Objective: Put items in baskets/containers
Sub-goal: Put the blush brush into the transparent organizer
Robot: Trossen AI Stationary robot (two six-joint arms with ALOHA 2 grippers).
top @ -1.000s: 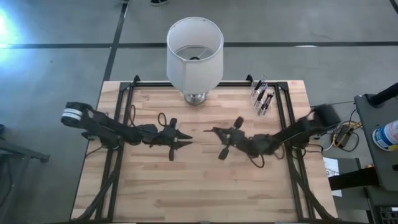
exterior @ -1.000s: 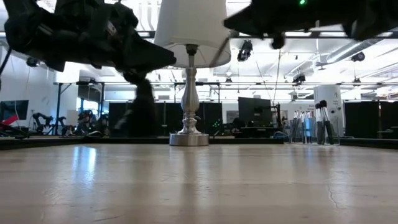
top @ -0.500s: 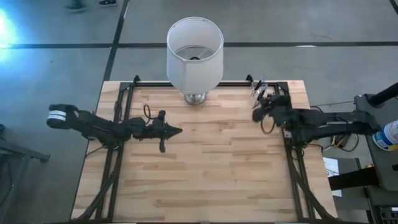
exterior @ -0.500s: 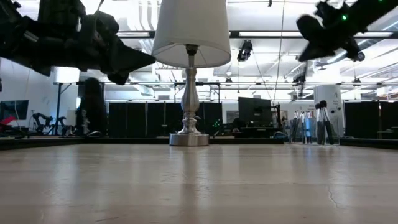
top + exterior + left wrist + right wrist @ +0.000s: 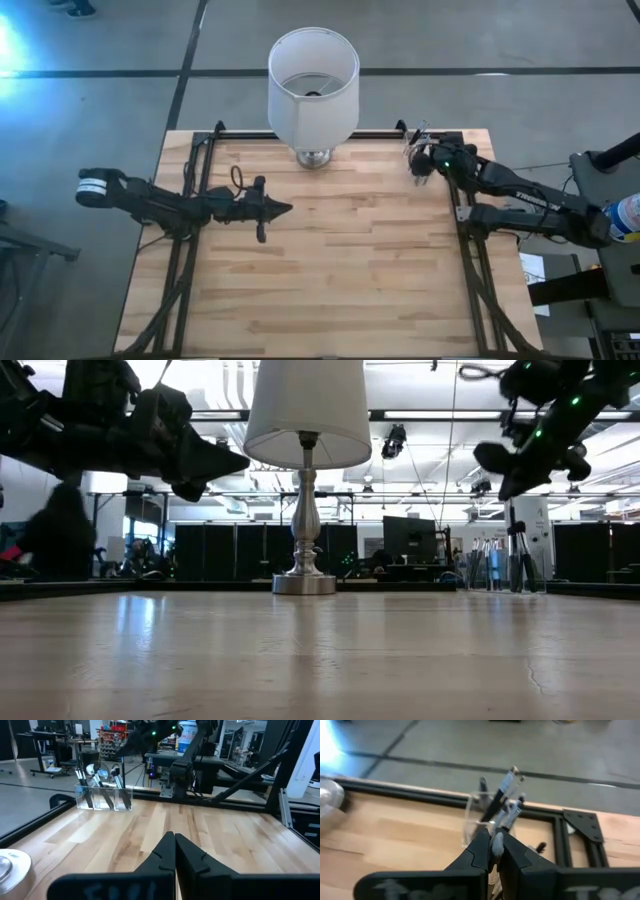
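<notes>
1. Your wooden surface point(image 5: 330, 270) carries a white lampshade point(image 5: 313, 82) on a metal base at the far edge.
2. Your left gripper point(image 5: 284, 210) hangs over the left-centre of the surface, fingers point(image 5: 165, 851) pressed together, nothing between them.
3. Your right gripper point(image 5: 418, 166) sits over the far right corner, fingers together, a brush tip just ahead.
4. There the clear cup point(image 5: 103, 797) stands with the makeup brushes point(image 5: 501, 795) upright inside.

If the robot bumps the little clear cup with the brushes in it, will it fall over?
Probably easily. The clear cup looks small and thin-walled, so likely light. The brushes lean out above its rim, which may make it top-heavy. It stands near the table's far corner.
</notes>
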